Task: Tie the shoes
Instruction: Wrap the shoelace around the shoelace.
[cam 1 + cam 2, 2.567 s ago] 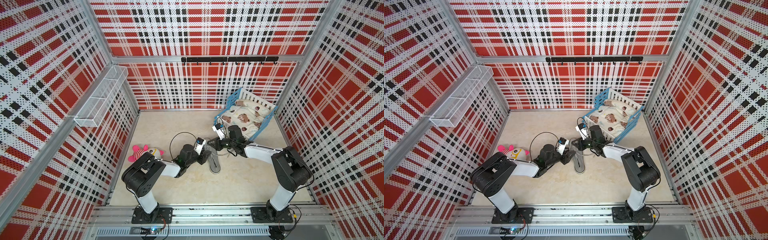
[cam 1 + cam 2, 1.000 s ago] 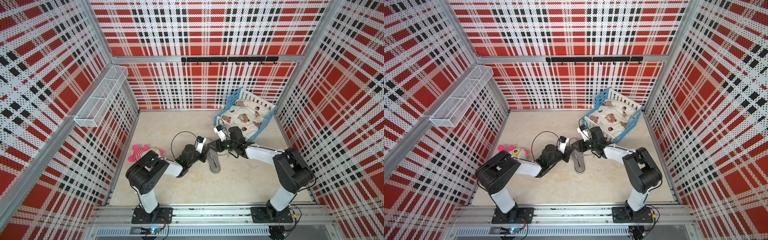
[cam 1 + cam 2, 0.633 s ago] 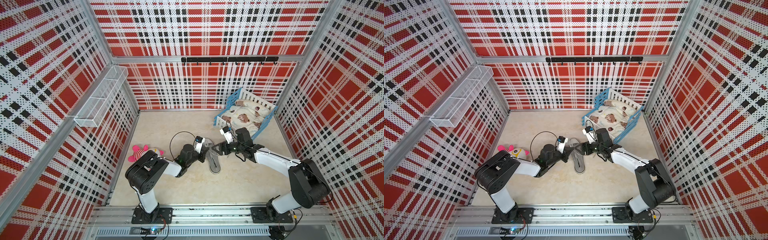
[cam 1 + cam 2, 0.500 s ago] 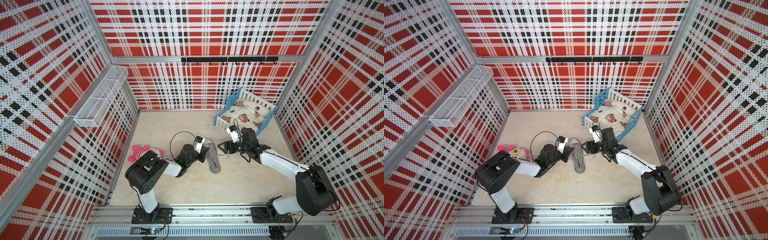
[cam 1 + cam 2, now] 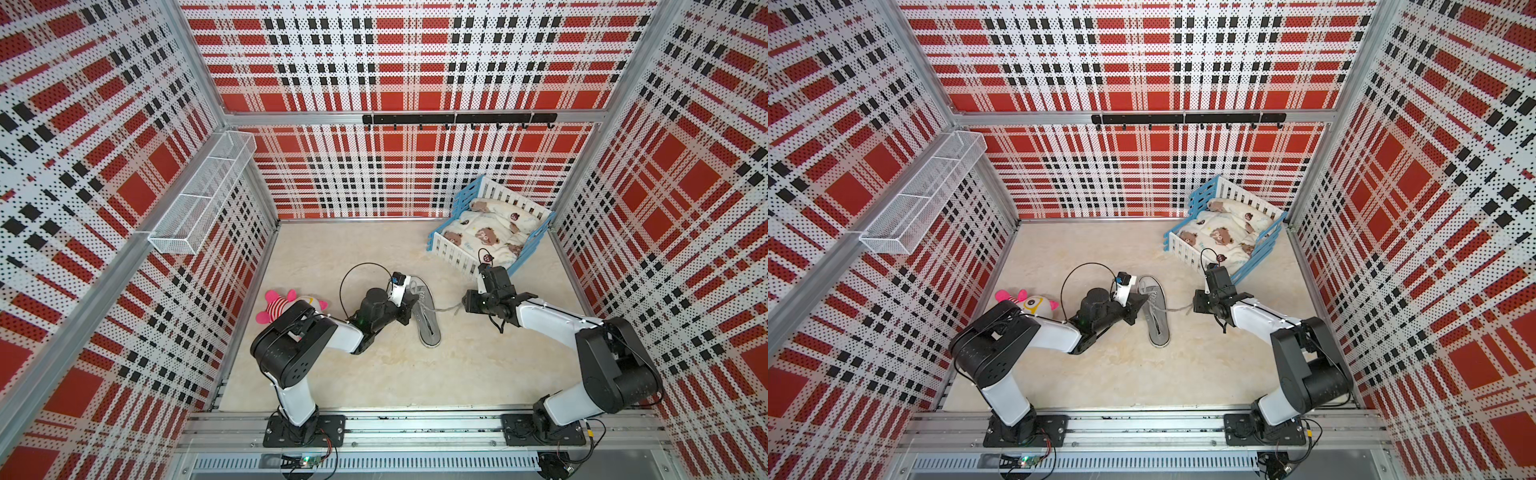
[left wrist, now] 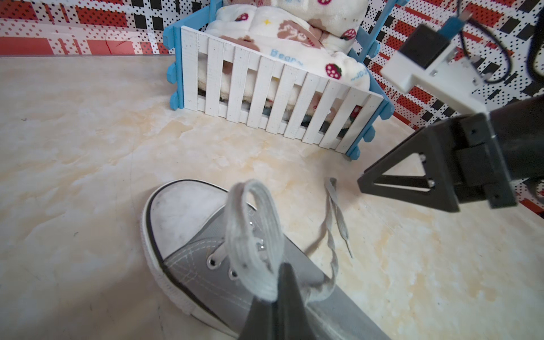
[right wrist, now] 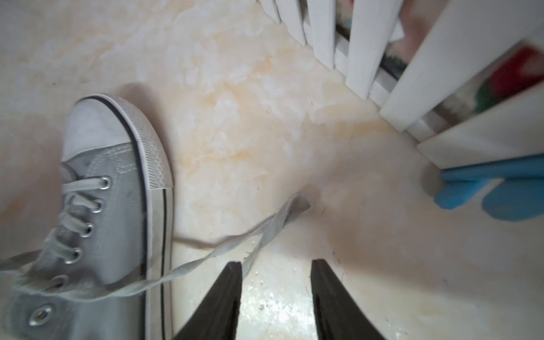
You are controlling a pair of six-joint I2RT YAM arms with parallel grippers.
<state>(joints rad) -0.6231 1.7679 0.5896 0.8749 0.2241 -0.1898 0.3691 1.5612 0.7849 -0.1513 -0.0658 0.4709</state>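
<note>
Grey canvas marks the one sneaker of the task. It lies sole-down near the middle of the bench, white toe cap toward the back wall, between my two arms.

My left jaws are together, clamped on one upright loop of lace above the eyelets. I judge that I hold the loop high so that it does not collapse onto the tongue while the other strand is brought round it.

My right jaws stand apart with nothing between them, low over the bench on the right arm's side of the sneaker. One loose strand runs from the upper eyelets over the sole rim and lies twisted and slack on the bench. It passes close by one of my right fingertips and is not gripped. I judge the jaws are placed here to take that strand; the bow is not yet closed.

Counted:
- Task things: one sneaker, one held loop, one loose strand.
- By the right side wall: one blue-and-white slatted toy bed with a bear-print quilt.
- Beside the left arm: one pink-striped plush toy.
- On the left wall: one wire basket.
- On the back wall: one black hook rail.
</note>
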